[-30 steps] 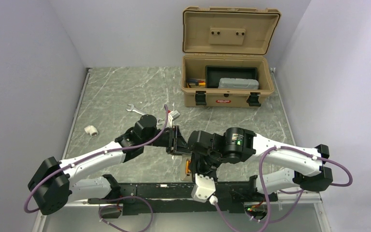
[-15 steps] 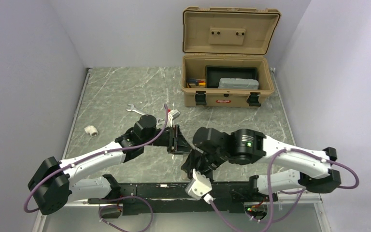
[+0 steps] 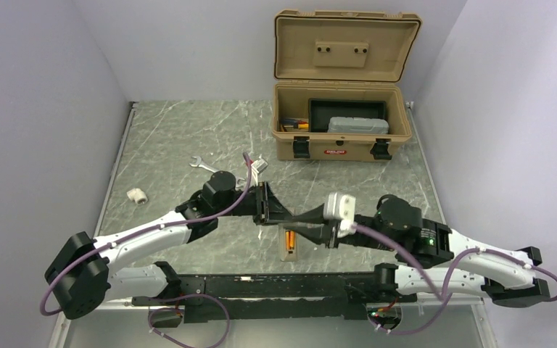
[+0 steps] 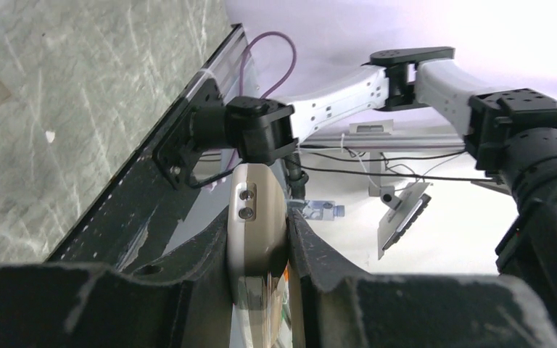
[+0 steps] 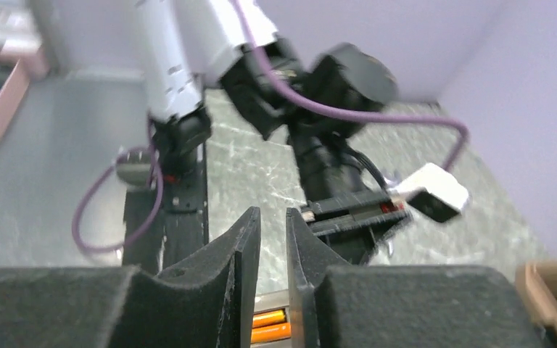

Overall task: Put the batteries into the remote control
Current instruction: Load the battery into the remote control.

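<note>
Top external view is showing the remote control (image 3: 288, 243) held back-up in the air close to the bench's near edge, about midway along it. The batteries (image 3: 289, 240) are showing as an orange strip in its open bay. From the right wrist they are appearing as two orange cylinders side by side, just below the right gripper (image 5: 272, 217). Its fingers are standing a sliver apart with nothing between them.

The left gripper (image 4: 259, 217) is clamping a tan plastic piece with two small screw heads, held in the air. What piece it is, I cannot tell for certain.

The remote is probably going to handle as a light, stiff plastic bar that could skate on the polished stone if set down. Pinching it across its long edges near the middle seems safest. The batteries are likely smooth, hard and prone to rolling, so taking each across the middle of its sleeve looks best. The tan body is stiff but may twist in the grip.
</note>
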Available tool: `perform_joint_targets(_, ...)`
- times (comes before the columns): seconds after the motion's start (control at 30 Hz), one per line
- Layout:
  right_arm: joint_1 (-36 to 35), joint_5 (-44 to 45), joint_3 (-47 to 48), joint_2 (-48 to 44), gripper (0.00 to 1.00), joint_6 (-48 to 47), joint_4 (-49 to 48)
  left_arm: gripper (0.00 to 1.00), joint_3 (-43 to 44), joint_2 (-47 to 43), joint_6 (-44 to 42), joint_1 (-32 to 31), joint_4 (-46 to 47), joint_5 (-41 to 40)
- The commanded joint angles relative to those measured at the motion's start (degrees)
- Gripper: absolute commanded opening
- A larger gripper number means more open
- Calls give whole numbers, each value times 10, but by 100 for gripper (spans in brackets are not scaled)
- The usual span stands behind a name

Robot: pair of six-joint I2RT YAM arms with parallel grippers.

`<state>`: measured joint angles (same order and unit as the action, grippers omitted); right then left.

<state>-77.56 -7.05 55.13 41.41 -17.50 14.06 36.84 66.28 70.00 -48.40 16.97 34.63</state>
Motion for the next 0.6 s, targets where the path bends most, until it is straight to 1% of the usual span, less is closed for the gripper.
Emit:
perform_joint_targets(0.0, -3, 225, 47, 12, 21, 260, -8, 0, 4, 5, 41, 4, 139, -14)
perform_joint_targets(0.07, -2, 250, 99, 47, 23, 255, 78, 0, 2, 13, 55, 5, 177, -8)
perform_joint_targets(0.1, -3, 267, 119, 62, 25, 261, 105, 0, 3, 16, 59, 5, 185, -8)
perform_joint_targets(0.13, -3, 282, 133, 74, 30, 267, 128, 0, 6, 17, 60, 4, 185, -11)
perform_joint_targets(0.17, -3, 286, 140, 82, 32, 262, 142, 0, 8, 16, 59, 5, 181, -16)
perform_joint_targets(0.23, -3, 272, 137, 81, 36, 249, 148, 0, 11, 10, 56, 4, 168, -32)
perform_joint_targets(0.3, -3, 270, 116, 64, 39, 243, 129, 0, 12, -1, 53, 5, 157, -52)
perform_joint_targets(0.37, -2, 291, 104, 48, 43, 243, 123, 0, 14, -17, 49, 6, 137, -75)
perform_joint_targets(0.47, 11, 343, 137, 65, 44, 270, 172, 0, 21, -41, 36, 5, 99, -103)
perform_joint_targets(0.53, 33, 333, 174, 94, 43, 294, 221, 0, 26, -56, 29, 5, 72, -116)
perform_joint_targets(0.57, 42, 321, 188, 105, 42, 308, 237, 0, 28, -61, 28, 5, 62, -120)
